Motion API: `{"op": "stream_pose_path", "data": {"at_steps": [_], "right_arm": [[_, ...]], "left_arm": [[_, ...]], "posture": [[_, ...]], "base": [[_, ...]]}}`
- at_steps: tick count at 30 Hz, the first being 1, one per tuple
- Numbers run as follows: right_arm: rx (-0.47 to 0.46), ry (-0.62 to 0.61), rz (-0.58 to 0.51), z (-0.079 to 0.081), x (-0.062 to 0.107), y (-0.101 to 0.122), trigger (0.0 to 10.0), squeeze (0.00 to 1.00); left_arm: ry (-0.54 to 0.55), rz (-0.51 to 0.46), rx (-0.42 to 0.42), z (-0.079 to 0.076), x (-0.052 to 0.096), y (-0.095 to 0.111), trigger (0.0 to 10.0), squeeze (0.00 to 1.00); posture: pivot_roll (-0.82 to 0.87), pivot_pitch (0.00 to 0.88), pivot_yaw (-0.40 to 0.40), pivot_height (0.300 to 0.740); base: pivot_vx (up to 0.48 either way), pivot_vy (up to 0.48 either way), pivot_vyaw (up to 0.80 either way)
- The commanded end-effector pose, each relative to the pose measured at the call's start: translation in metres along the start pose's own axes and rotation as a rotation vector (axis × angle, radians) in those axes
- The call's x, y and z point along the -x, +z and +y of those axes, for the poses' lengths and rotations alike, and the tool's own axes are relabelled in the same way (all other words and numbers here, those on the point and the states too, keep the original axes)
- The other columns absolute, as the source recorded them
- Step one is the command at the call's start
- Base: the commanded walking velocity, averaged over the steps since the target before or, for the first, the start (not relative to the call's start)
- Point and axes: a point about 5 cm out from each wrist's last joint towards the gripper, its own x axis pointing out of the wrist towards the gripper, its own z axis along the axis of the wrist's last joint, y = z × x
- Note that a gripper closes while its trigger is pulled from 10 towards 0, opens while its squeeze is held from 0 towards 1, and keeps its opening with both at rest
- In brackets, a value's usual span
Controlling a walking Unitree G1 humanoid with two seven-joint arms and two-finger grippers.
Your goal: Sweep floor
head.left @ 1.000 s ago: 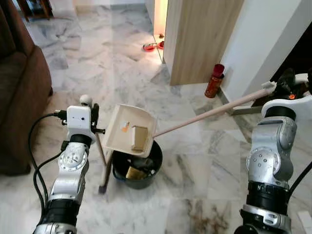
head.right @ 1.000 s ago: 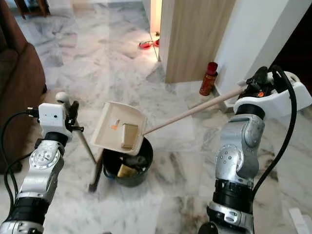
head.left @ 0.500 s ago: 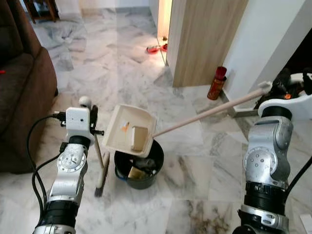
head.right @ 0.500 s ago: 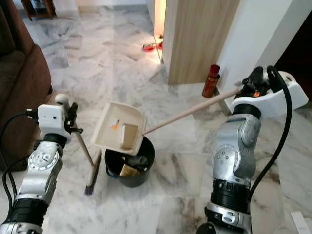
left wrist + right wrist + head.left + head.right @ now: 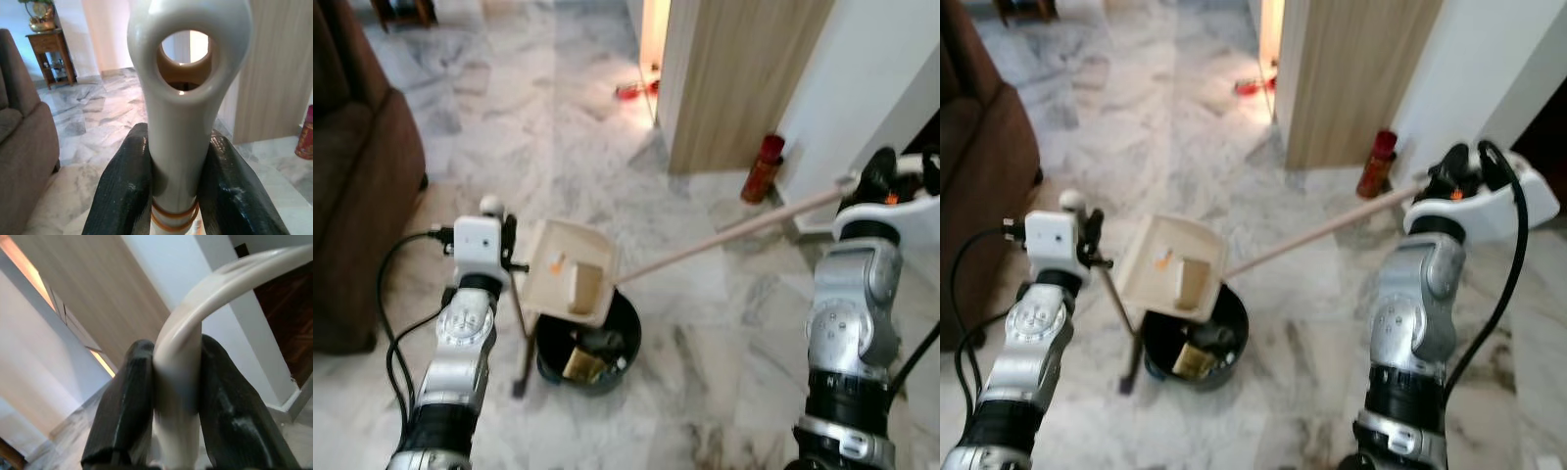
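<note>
Cream dustpan (image 5: 570, 284) still over bucket (image 5: 587, 354)

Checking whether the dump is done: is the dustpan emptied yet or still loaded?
Still loaded. The dustpan, tilted over the black bucket, holds a tan block and an orange scrap.

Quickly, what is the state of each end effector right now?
Left end effector: closed on the broom handle.
Right end effector: closed on the dustpan handle.
</note>
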Motion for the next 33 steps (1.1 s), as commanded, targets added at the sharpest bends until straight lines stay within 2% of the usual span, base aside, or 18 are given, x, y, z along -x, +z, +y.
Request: {"op": "stream_pose_path", "data": {"at_steps": [1,10,14,19,23,24,26,27,29,33], "right_arm": [[-0.059,0.044,-0.055,0.013,-0.001,0.012,10.0,0.0],[-0.04,0.081,-0.07,0.016,-0.001,0.016,10.0,0.0],[0.025,0.132,-0.112,0.021,-0.002,0.022,10.0,0.0],[0.091,0.286,-0.181,0.042,0.001,0.033,10.0,0.0],[0.098,0.369,-0.23,0.051,0.005,0.041,10.0,0.0],[0.145,0.428,-0.265,0.057,0.007,0.046,10.0,0.0],[0.168,0.484,-0.289,0.064,0.01,0.049,10.0,0.0],[0.168,0.484,-0.289,0.064,0.01,0.049,10.0,0.0],[0.169,0.549,-0.32,0.074,0.016,0.053,10.0,0.0],[0.16,0.597,-0.375,0.086,0.026,0.059,10.0,0.0]], "left_arm": [[0.02,-0.05,-0.016,0.007,-0.001,0.009,10.0,0.0],[0.02,-0.062,-0.016,0.007,0.001,0.009,10.0,0.0],[0.017,-0.06,-0.017,0.007,0.002,0.009,10.0,0.0],[0.011,-0.058,-0.016,0.007,0.002,0.008,10.0,0.0],[0.007,-0.06,-0.016,0.006,0.002,0.008,10.0,0.0],[0.003,-0.061,-0.017,0.005,0.002,0.008,10.0,0.0],[-0.002,-0.061,-0.016,0.005,0.002,0.008,10.0,0.0],[-0.002,-0.061,-0.016,0.005,0.002,0.008,10.0,0.0],[-0.004,-0.063,-0.016,0.004,0.002,0.008,10.0,0.0],[-0.005,-0.064,-0.013,0.003,0.002,0.008,10.0,0.0]], "posture": [[0.11,0.133,-0.034,0.74],[0.12,0.118,-0.033,0.74],[0.12,0.115,-0.032,0.74],[0.12,0.105,-0.032,0.74],[0.12,0.102,-0.031,0.74],[0.12,0.104,-0.03,0.74],[0.12,0.108,-0.032,0.74],[0.12,0.108,-0.032,0.74],[0.12,0.11,-0.033,0.74],[0.12,0.112,-0.033,0.74]], "base": [[0.311,0.0,0.0],[0.0,0.0,0.0],[0.0,0.0,0.0],[0.0,0.0,0.0],[0.0,0.0,0.0],[0.0,0.0,0.0],[0.0,0.0,0.0],[0.0,0.0,0.0],[0.0,0.0,0.0],[0.0,0.0,0.0]]}}
